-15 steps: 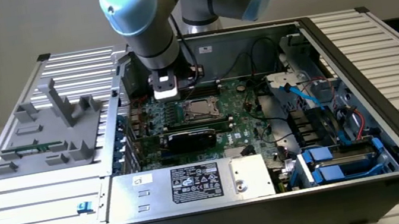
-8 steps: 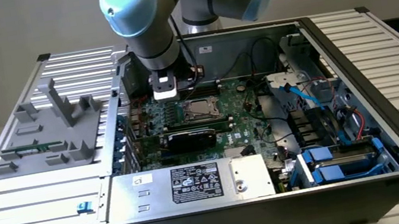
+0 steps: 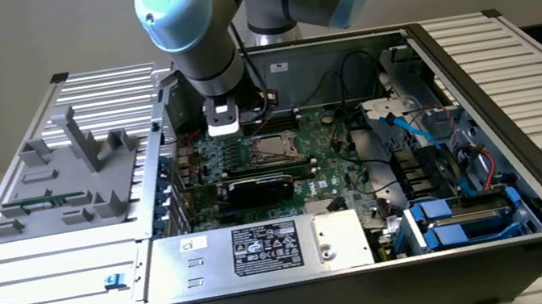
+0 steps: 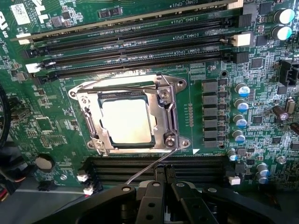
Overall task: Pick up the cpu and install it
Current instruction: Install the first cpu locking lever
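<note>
- Exterior view: my arm [image 3: 197,33] reaches down into the open computer case [image 3: 455,74], which stands on the slatted bench [image 3: 50,268]. The cpu [image 3: 270,149] lies on the board near the middle of the case, just to the exterior view's right of my wrist.
- Wrist view, item: the cpu [image 4: 127,120] sits flat in its socket, silver top up, under the metal load frame [image 4: 168,107].
- Wrist view, heading: it is square, so it has no true long axis. Its edges run square with the frame and parallel to the memory slots [image 4: 140,46].
- Wrist view, tool: my fingers [image 4: 160,175] are pressed together and carry no chip. The thin wire lever [image 4: 145,170] crosses just at their tips; whether it is pinched I cannot tell.
- Judgement: the work in hand looks like the lever. It would go best slowly, along the lever's own arc, with no side push on the frame.
</note>
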Robot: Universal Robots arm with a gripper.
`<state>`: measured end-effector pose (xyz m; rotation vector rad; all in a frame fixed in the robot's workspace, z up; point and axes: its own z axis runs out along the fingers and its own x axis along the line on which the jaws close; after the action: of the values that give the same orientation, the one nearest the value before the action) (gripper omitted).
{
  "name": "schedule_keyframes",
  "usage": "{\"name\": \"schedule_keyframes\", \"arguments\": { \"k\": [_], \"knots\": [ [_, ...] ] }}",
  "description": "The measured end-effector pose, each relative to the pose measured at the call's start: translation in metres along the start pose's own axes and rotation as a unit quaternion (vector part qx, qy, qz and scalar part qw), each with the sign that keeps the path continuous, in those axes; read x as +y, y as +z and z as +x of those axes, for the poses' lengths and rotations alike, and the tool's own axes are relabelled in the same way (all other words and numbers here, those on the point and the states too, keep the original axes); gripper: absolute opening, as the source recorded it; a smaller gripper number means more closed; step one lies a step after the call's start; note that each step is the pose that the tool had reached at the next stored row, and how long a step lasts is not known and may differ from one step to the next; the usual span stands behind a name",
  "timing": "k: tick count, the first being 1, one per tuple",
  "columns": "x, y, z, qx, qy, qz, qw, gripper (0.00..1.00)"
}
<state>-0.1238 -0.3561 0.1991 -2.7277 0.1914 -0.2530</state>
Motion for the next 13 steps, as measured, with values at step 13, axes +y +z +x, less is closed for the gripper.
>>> {"name": "schedule_keyframes", "arguments": {
  "k": [13],
  "knots": [
    [0.0005, 0.0037, 0.0007, 0.0067, 0.017, -0.0002, 0.9998, 0.12]
  ]
}}
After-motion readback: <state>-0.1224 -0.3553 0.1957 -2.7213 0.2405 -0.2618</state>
